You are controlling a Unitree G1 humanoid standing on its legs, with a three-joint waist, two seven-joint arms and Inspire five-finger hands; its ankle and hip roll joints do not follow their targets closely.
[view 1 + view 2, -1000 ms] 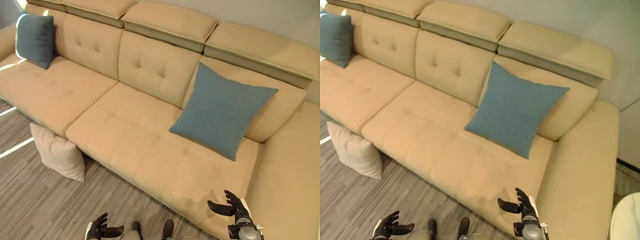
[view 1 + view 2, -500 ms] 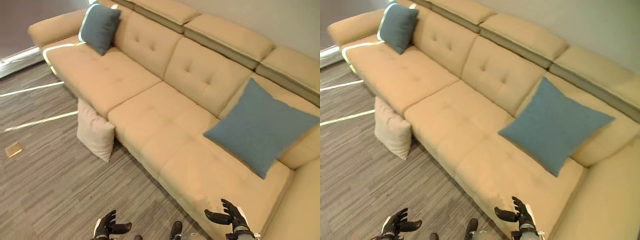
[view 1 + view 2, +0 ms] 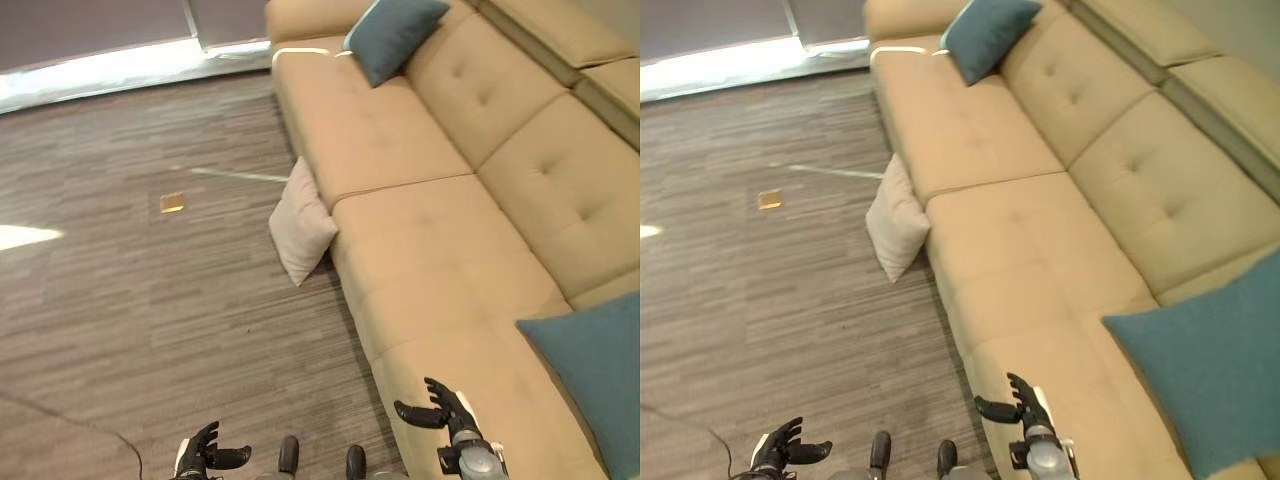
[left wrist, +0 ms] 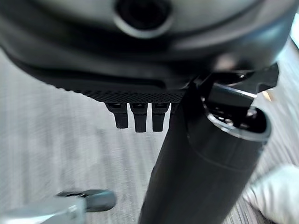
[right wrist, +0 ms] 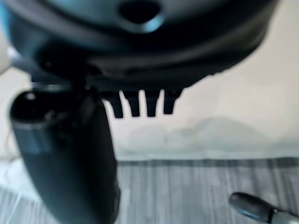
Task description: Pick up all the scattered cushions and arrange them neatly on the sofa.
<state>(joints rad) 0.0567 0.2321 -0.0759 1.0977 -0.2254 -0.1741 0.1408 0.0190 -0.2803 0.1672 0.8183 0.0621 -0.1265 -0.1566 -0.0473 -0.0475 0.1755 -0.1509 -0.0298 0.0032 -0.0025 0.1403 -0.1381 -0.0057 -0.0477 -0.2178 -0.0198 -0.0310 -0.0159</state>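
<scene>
A beige cushion (image 3: 301,223) stands on the floor, leaning against the front of the tan sofa (image 3: 430,250). One teal cushion (image 3: 393,35) rests upright against the sofa's far backrest. A second teal cushion (image 3: 600,372) lies on the near seat at the right edge. My left hand (image 3: 205,457) hangs low over the floor, open and holding nothing. Over the near seat's front edge, my right hand (image 3: 440,409) is open too, fingers spread, well apart from every cushion.
Grey striped carpet (image 3: 140,300) covers the floor left of the sofa. A small tan object (image 3: 172,202) lies on it, away from the sofa. A bright strip of light runs along the far wall base (image 3: 100,75).
The camera has swung left: the sofa now runs along the right side and more floor shows. Both hands stay low and open; no cushion has moved.
</scene>
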